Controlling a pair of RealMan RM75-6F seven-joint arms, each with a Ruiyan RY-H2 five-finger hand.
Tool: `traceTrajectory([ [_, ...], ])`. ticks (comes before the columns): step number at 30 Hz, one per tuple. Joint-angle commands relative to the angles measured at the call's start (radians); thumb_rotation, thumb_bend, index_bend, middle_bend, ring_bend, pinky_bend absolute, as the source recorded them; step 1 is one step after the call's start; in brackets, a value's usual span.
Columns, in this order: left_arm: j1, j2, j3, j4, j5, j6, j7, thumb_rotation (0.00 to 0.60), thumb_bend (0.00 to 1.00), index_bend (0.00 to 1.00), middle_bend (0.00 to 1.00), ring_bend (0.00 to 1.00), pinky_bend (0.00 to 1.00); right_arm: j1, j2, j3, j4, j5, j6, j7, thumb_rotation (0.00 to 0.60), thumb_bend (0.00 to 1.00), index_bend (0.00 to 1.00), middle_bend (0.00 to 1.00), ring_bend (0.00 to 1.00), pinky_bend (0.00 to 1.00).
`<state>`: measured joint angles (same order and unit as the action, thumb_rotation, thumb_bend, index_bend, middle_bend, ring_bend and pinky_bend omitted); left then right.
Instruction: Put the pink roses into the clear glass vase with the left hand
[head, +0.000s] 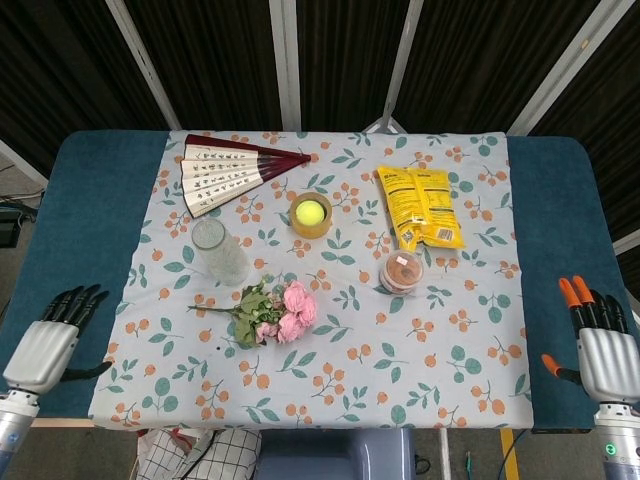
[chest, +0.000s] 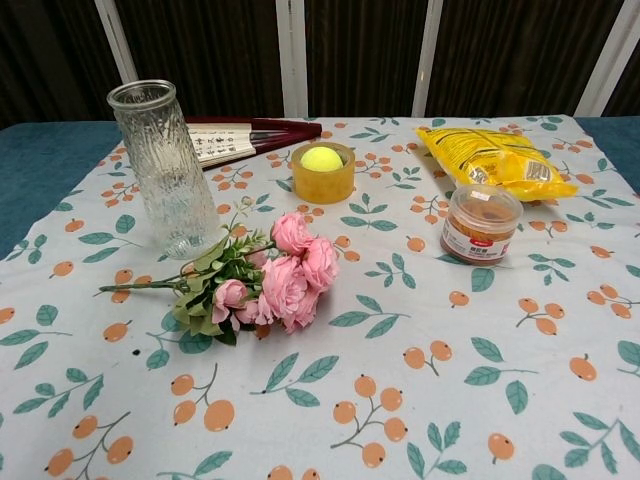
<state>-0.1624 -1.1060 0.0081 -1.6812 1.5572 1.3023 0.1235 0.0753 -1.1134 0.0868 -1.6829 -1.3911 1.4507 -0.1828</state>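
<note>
Head view: the pink roses (head: 280, 314) are seen lying flat on the floral cloth (head: 440, 340) spread over the table (head: 80, 220), blooms to the right and stem pointing left. The clear glass vase (head: 220, 252) is stood upright just behind the leafy end of the bunch, close to it; contact between the two cannot be told. The left robot hand (head: 48, 340) is held over the table's blue left edge, near the front corner, well apart from the roses, with fingers extended and slightly spread and nothing in it. The right robot hand (head: 596, 345) is kept at the front right corner, its orange-tipped fingers (head: 572, 292) straight and parted, nothing held.

Behind the vase a folding fan (head: 232, 172) is laid open. A tennis ball (head: 310, 212) is set inside a roll of yellow tape (head: 311, 226) near the cloth's middle. A yellow snack bag (head: 420, 206) is laid flat to the right, and a small lidded jar (head: 402, 272) is stood just in front of it.

In the chest view the roses (chest: 270, 283) are shown in front of and to the right of the vase (chest: 165, 168), the stem tip reaching left beyond the vase's base; neither robot hand is shown there
</note>
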Motion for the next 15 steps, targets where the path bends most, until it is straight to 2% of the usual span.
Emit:
traceTrajectory([
  [1,-0.072,-0.055,-0.009,-0.072,-0.044,-0.107,0.149,0.6,0.19,0.03,0.02,0.0,0.09,0.0,0.0,0.0,0.001,-0.001,0.001,0.002,0.6,0.18,0.05,0.0,0.05,0.05],
  [7,-0.115,-0.144,-0.022,-0.13,-0.065,-0.144,0.291,0.6,0.18,0.02,0.02,0.0,0.11,-0.001,0.004,0.001,0.006,-0.003,0.001,0.02,0.6,0.18,0.05,0.0,0.05,0.05],
  [15,-0.149,-0.254,-0.03,-0.171,-0.075,-0.157,0.36,0.6,0.18,0.04,0.04,0.0,0.14,0.0,0.01,0.005,0.016,0.004,-0.007,0.049,0.6,0.18,0.05,0.0,0.05,0.05],
])
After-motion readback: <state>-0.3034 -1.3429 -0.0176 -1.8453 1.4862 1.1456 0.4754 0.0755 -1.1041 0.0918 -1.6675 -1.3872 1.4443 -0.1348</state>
